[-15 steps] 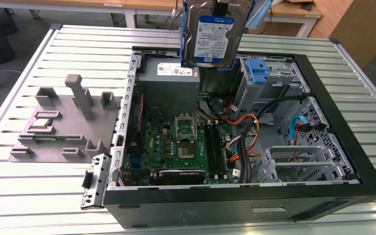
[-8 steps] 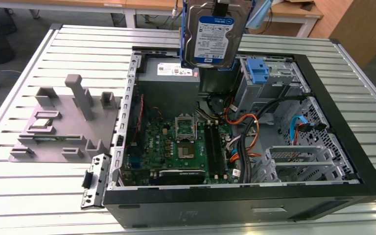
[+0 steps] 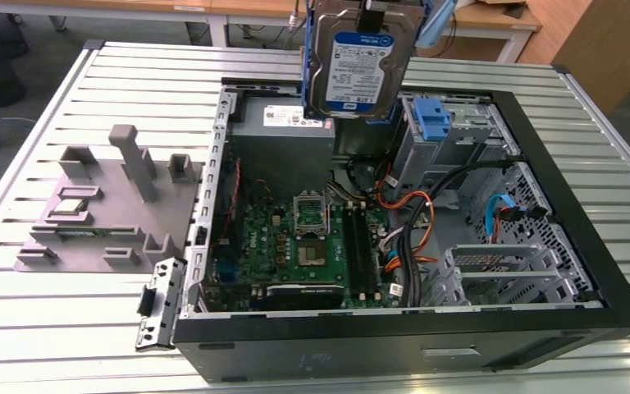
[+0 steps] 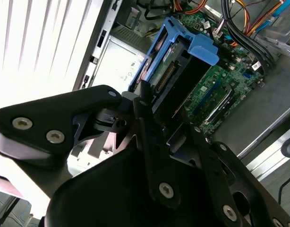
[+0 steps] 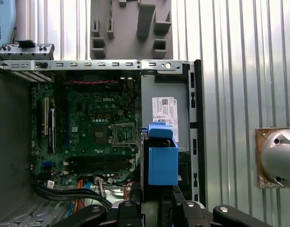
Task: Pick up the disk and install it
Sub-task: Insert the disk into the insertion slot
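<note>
The disk hangs upright in the air over the open computer case, and in the exterior view we see its label facing us. It is up near the grey power supply. In the second wrist view the gripper is clamped on the drive, 2 black fingers closed on its blue-railed end. The green motherboard lies below, and a separate blue latch stands in the drive bay.

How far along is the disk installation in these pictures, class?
Done: the disk is picked up. In hand: the gripper holds it upright above the open computer case. Left: it sits in no bay yet; installing is not done.
</note>
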`<state>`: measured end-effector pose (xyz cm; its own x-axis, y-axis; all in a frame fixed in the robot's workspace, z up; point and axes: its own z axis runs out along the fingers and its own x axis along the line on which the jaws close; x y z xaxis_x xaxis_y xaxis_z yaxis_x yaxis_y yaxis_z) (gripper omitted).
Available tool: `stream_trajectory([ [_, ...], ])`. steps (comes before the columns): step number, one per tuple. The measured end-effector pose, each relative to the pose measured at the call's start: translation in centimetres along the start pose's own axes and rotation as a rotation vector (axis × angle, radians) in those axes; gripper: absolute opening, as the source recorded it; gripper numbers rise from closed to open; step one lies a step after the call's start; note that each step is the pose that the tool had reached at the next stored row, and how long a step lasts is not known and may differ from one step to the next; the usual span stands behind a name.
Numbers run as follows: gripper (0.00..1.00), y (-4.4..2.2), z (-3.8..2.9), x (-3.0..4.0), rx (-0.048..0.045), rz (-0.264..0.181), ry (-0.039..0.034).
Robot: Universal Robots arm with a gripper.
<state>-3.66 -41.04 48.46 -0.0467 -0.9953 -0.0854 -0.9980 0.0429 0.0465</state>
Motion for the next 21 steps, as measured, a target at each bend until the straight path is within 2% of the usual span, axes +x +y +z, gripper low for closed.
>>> stream_trajectory([
  [5,0.35,-0.04,-0.08,0.99,0.0000,0.000,0.0000],
  [12,0.35,-0.13,-0.24,2.91,0.0001,0.000,-0.0002],
  [21,0.35,-0.26,-0.52,6.06,0.0000,0.000,0.0001],
])
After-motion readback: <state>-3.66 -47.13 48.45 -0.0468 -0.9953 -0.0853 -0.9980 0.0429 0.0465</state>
